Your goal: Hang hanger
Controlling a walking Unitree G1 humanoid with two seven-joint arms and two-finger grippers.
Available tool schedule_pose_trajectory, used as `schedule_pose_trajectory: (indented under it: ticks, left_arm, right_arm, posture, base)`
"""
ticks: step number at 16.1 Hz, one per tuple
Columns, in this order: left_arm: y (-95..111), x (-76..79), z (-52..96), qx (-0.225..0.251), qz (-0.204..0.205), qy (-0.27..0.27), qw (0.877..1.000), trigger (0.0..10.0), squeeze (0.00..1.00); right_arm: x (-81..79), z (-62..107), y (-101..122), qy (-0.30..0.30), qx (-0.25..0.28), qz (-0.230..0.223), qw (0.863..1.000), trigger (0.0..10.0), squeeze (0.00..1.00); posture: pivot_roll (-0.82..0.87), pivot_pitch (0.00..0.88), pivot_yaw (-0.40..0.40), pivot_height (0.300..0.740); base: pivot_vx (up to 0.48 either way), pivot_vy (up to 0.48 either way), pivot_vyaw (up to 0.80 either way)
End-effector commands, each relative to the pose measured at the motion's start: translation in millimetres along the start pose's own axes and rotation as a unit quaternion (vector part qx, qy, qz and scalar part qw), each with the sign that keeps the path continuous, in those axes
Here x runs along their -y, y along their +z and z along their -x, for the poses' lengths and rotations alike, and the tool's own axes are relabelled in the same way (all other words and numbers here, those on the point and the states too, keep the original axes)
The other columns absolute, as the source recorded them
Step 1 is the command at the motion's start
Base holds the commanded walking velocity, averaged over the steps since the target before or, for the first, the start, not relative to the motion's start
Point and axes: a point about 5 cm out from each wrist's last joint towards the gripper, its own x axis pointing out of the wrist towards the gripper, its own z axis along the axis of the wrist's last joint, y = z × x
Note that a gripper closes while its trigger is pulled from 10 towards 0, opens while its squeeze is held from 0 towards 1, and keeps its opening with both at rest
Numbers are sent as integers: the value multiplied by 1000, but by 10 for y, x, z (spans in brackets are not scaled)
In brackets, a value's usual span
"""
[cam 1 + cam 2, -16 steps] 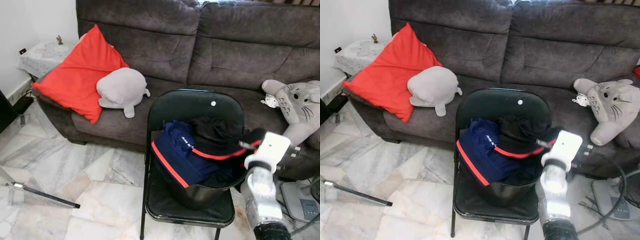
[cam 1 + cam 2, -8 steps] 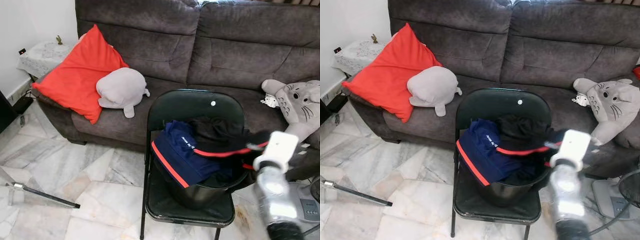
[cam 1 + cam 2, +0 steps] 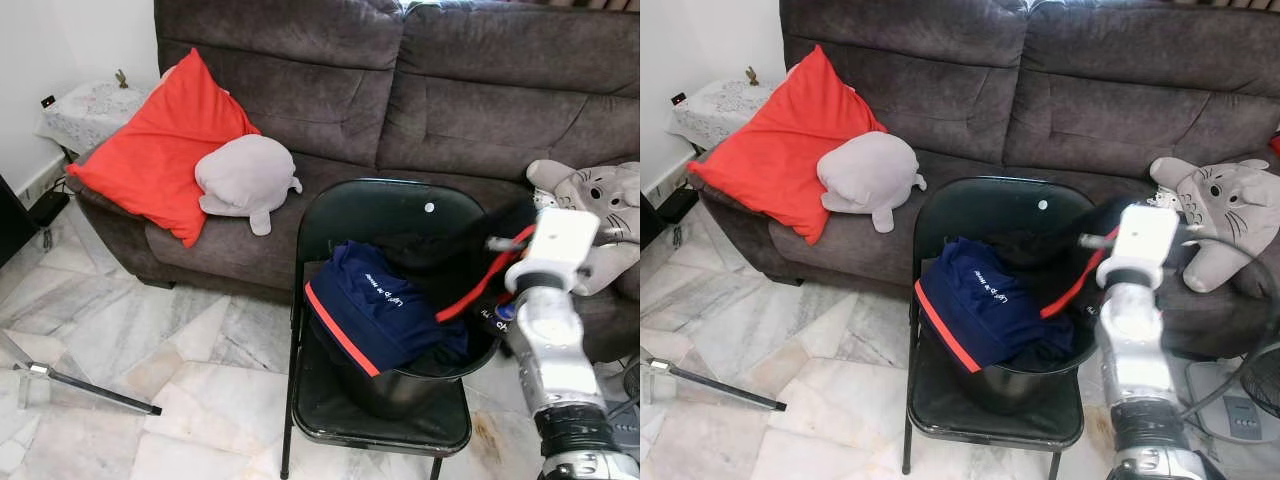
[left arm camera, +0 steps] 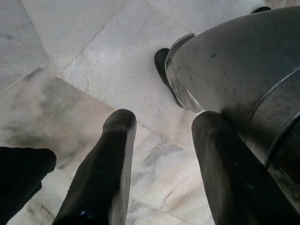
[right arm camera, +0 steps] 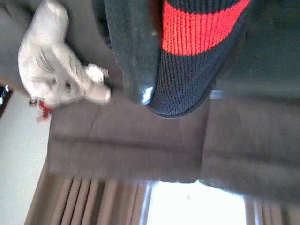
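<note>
Up close, right wrist view: right gripper [image 5: 154, 51] fingers pinch black red-striped garment [image 5: 197, 42]; left wrist view: left gripper [image 4: 164, 154] fingers spread over floor.

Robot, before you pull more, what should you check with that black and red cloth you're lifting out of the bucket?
1. Right gripper pinching the black garment with the red stripe: ok.
2. Garment free of the black bucket: not ok, its lower part lies inside.
3. Navy garment staying behind in the bucket: ok.
4. Hanger in sight: not ok.
5. Folding chair standing upright: ok.
6. Left gripper free, above the marble floor: ok.
</note>
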Motion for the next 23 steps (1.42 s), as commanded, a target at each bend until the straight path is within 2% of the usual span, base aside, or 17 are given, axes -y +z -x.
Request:
schedule_pose_trajectory:
  ticks: [1, 5, 8, 9, 10, 12, 14, 15, 18, 21, 22, 23]
  left_arm:
    - [-89, -1, 22, -15, -6, -1, 1000, 10000, 0]
    - [-94, -3, 23, -17, -7, -2, 1000, 10000, 0]
    - [-93, -7, 24, -17, -8, -2, 1000, 10000, 0]
    - [-93, -7, 24, -17, -8, -2, 1000, 10000, 0]
    - [-93, -8, 24, -17, -8, -2, 1000, 10000, 0]
    - [-90, -9, 23, -17, -8, -3, 1000, 10000, 0]
    - [-89, -11, 23, -17, -8, -3, 1000, 10000, 0]
    - [-90, -12, 24, -17, -8, -3, 1000, 10000, 0]
    - [-89, -14, 24, -17, -9, -4, 1000, 10000, 0]
    - [-90, -16, 25, -17, -9, -4, 1000, 10000, 0]
    - [-90, -17, 25, -17, -9, -3, 1000, 10000, 0]
    - [-90, -17, 25, -17, -10, -3, 1000, 10000, 0]
  right_arm:
    - [-55, 144, -419, 15, -101, 21, 995, 10000, 0]
    - [-109, 302, -718, 42, -156, 44, 986, 10000, 0]
    - [-94, 324, -768, 45, -166, 55, 984, 10000, 0]
    - [-72, 324, -760, 38, -161, 62, 984, 10000, 910]
    - [-47, 324, -752, 29, -158, 65, 985, 10000, 1000]
    - [29, 330, -744, 8, -155, 70, 985, 10000, 988]
    - [101, 335, -732, 0, -148, 90, 985, 10000, 918]
    - [145, 350, -720, 6, -140, 126, 982, 10000, 0]
    - [211, 412, -774, 10, -141, 172, 975, 10000, 0]
    - [232, 441, -809, 16, -143, 200, 969, 10000, 4]
    - [236, 439, -815, 17, -143, 203, 969, 10000, 1000]
    - [243, 428, -823, 16, -146, 202, 968, 10000, 1000]
  posture:
    - [-3, 113, -27, 740]
    - [-4, 116, -24, 740]
    - [-2, 116, -23, 740]
    - [-3, 116, -23, 740]
    - [-3, 116, -23, 740]
    - [-3, 117, -23, 740]
    - [-7, 119, -23, 740]
    - [-9, 119, -24, 740]
    - [-9, 118, -22, 740]
    - [-8, 116, -21, 740]
    - [-7, 115, -21, 740]
    - [-7, 114, -20, 740]
  base:
    - [0, 0, 0]
    - [0, 0, 0]
    - [0, 0, 0]
    - [0, 0, 0]
    - [0, 0, 0]
    - [0, 0, 0]
    - [0, 0, 0]
    - [0, 0, 0]
    - [0, 0, 0]
    - [0, 0, 0]
    - [0, 0, 0]
    - [0, 0, 0]
